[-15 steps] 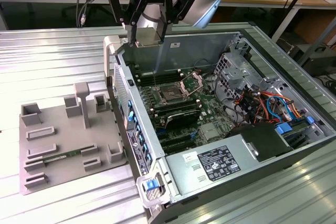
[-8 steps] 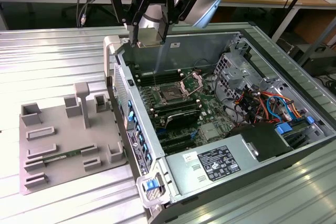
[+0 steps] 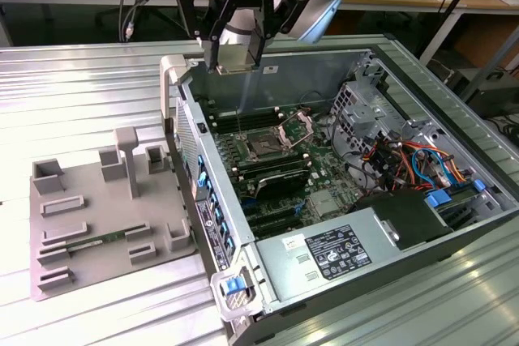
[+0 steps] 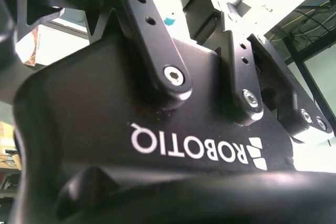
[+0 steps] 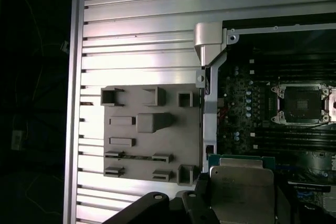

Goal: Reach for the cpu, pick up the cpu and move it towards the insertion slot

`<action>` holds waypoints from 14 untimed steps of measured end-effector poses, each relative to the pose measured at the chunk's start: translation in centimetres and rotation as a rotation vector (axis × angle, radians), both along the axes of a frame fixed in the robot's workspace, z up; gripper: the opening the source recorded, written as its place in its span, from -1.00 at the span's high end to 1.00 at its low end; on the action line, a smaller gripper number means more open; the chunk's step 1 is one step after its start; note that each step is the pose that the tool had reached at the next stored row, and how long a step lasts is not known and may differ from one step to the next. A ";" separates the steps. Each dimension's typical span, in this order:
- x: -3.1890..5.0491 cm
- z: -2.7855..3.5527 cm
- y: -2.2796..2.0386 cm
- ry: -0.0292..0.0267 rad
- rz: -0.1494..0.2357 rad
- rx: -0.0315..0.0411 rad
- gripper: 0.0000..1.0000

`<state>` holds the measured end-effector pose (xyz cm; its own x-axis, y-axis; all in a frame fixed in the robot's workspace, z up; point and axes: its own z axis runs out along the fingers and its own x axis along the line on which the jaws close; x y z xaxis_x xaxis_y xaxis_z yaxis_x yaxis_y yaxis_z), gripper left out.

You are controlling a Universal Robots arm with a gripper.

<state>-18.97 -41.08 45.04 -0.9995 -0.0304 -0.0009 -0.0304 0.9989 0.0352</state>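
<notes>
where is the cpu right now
In the exterior view the cpu sits in the gripper high over the computer case, well above the insertion slot.

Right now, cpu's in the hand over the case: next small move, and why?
Likely a short level move of the hand toward the insertion slot, no descent yet. The cpu is clamped in it, high above the open case, and in the first wrist view the slot's dark centre lies to one side of the chip, not beneath it.
</notes>
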 end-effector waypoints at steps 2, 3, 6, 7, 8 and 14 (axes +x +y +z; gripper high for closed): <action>0.16 -0.04 0.00 0.0000 0.000 0.0000 -0.09; 0.21 -0.06 0.00 0.0000 0.000 0.0000 -0.09; 0.36 -0.10 0.00 0.0000 0.000 0.0000 -0.09; 0.41 -0.12 0.00 0.0000 0.000 0.0000 -0.09; 0.46 -0.13 0.00 0.0000 0.000 0.0000 -0.09; 0.85 -0.23 0.00 0.0000 0.000 -0.0001 -0.09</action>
